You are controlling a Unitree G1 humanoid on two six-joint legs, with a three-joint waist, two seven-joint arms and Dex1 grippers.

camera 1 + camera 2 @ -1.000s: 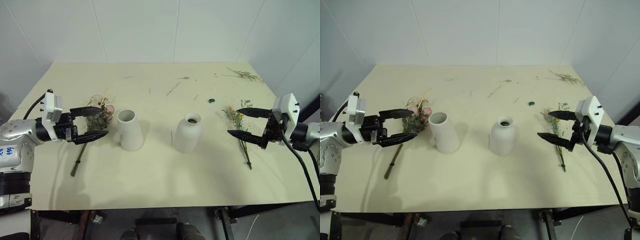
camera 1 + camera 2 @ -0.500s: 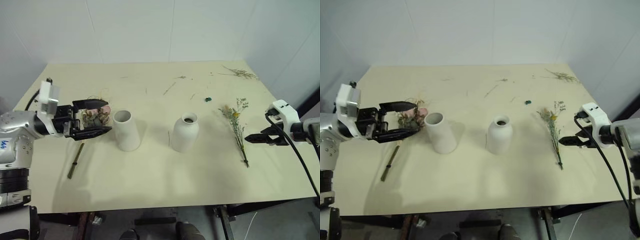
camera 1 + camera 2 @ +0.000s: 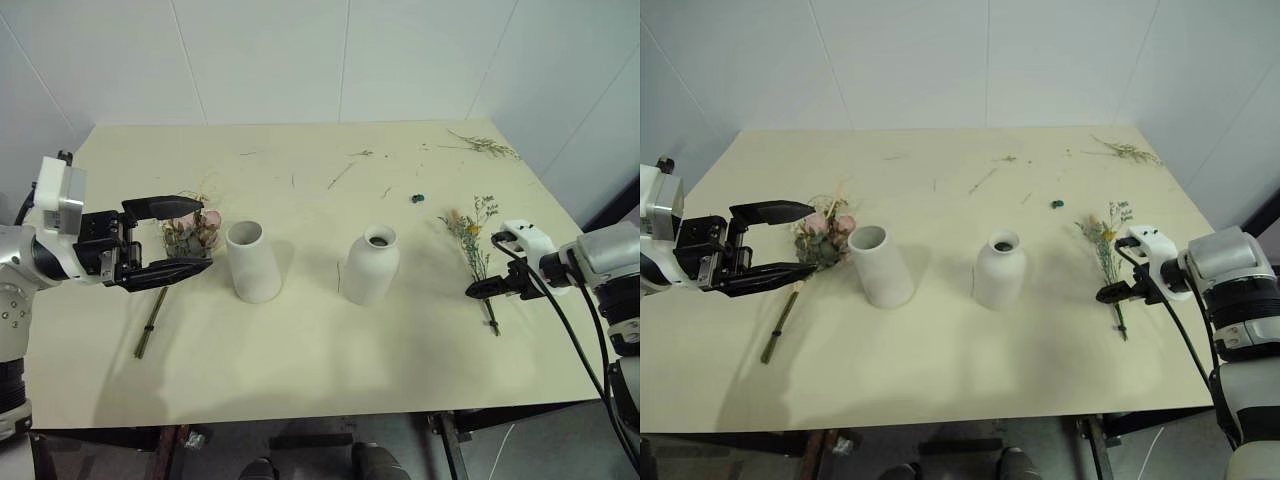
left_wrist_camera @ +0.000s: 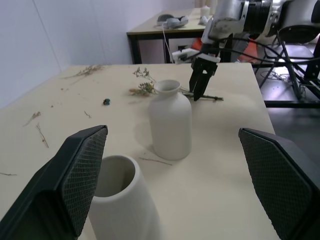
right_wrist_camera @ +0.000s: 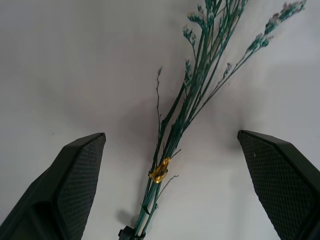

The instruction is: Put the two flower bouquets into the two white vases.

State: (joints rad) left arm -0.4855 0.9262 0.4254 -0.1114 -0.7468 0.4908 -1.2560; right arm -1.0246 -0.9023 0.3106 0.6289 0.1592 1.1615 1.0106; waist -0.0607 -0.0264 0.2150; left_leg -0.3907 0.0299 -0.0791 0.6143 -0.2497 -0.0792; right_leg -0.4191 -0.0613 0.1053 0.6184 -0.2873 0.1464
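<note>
Wispy bouquet (image 5: 170, 145) between right claw (image 5: 165, 200) open fingers, untouched

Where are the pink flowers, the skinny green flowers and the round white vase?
pink bouquet (image 3: 192, 232), left eye view, on its blooms
wispy bouquet (image 5: 186, 115), right wrist view, mid-stems
bottle vase (image 3: 371, 270), left eye view, on its belly

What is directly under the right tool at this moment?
Under the open right tool lies the wispy green bouquet flat on the table, its stems bound by a gold tie. The lowest stem ends run out of the wrist view.
</note>
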